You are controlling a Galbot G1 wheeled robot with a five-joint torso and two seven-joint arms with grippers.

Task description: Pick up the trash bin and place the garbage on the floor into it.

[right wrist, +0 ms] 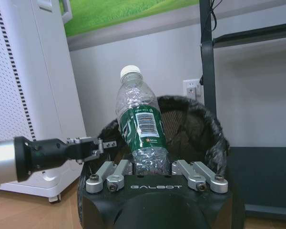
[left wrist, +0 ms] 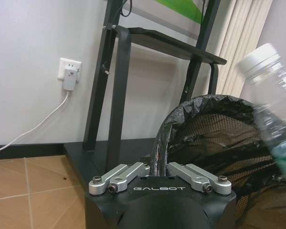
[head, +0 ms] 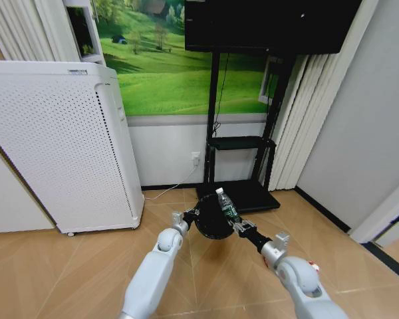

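The trash bin [head: 211, 226], a small black mesh basket with a black liner, hangs above the floor. My left gripper [head: 188, 216] is shut on its rim. The left wrist view shows that rim [left wrist: 158, 143] between the fingers of the left gripper [left wrist: 157, 164]. The garbage in hand is a clear plastic bottle [head: 225, 204] with a green label. It stands upright over the bin's mouth, with my right gripper [head: 238, 226] opening at its lower part. In the right wrist view the bottle [right wrist: 140, 121] rises from the right gripper [right wrist: 151, 168], in front of the bin [right wrist: 200, 126] and the left gripper [right wrist: 99, 144].
A large white perforated appliance [head: 60, 146] stands at the left. Straight behind the bin is a black TV stand [head: 241, 143] with a low base [head: 249, 195]. A wall outlet with a white cable [left wrist: 68, 72] is beside it. Open wooden floor [head: 66, 272] lies near me.
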